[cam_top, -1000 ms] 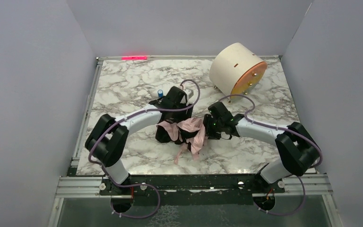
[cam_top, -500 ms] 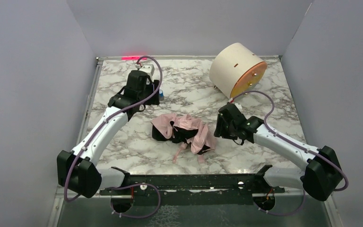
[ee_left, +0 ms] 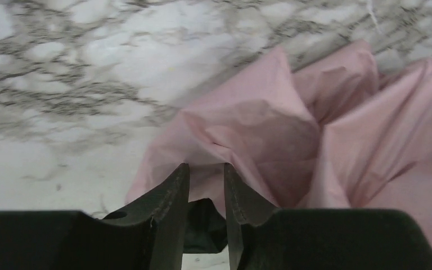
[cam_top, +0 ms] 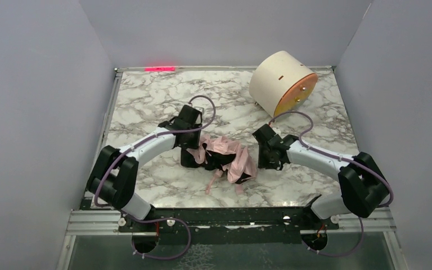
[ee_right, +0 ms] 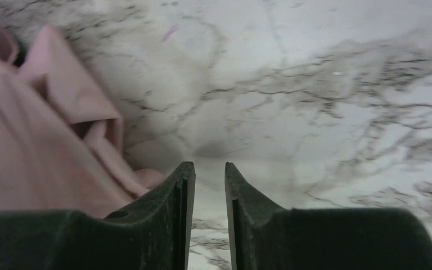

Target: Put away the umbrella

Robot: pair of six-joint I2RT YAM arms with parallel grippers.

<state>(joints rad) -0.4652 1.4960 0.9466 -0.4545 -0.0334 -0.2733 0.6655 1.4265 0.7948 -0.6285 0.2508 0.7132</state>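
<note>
The umbrella [cam_top: 228,153] lies crumpled mid-table, pale pink fabric with dark parts showing through and a pink strap [cam_top: 214,181] trailing toward the near edge. My left gripper [cam_top: 194,153] is low at its left end. In the left wrist view its jaws [ee_left: 207,165] stand narrowly apart, with a fold of the umbrella [ee_left: 270,129] at the tips and something dark behind. My right gripper [cam_top: 269,160] is just right of the fabric. Its jaws [ee_right: 210,163] are narrowly apart over bare marble, and the umbrella [ee_right: 39,152] lies to their left.
A cream drum [cam_top: 278,79] with an orange face stands on small legs at the back right. Grey walls close in the marble table [cam_top: 146,101] on three sides. A red light strip [cam_top: 160,68] glows at the back edge.
My left arm swung back from the far left corner to the umbrella's left end and its jaws narrowed. My right gripper edged away from the fabric, its jaws narrowing too.
</note>
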